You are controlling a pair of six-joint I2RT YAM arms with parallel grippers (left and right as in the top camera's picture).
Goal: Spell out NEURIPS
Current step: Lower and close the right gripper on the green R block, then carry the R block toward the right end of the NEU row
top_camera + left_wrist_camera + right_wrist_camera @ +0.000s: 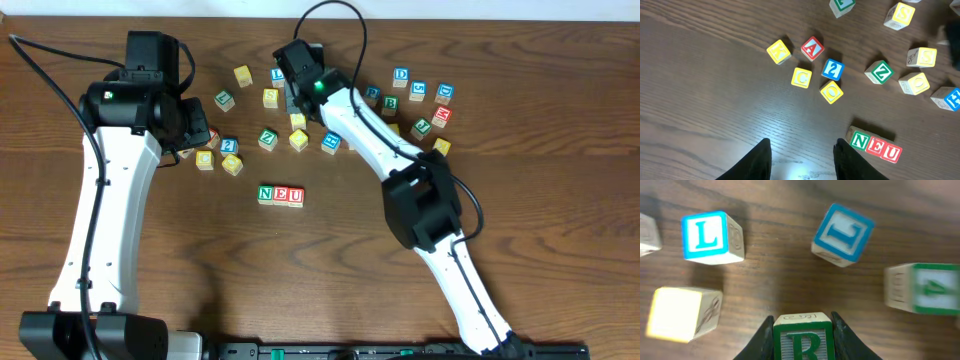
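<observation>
R cube (802, 342) is gripped betw. the fingers of the right claw (802, 327), at the far centre of the bench (200, 260); whether it's lifted can't be told. A blue L cube (705, 236) is seen nr it. N (266, 194), E (281, 195), U (296, 196) are set touching in a row mid-bench. Left claw (802, 160) is held part open, empty, over bare wood left of the row.

Dark wood table (520, 290) carries scattered cubes (242, 76), NEU row (281, 196)
</observation>
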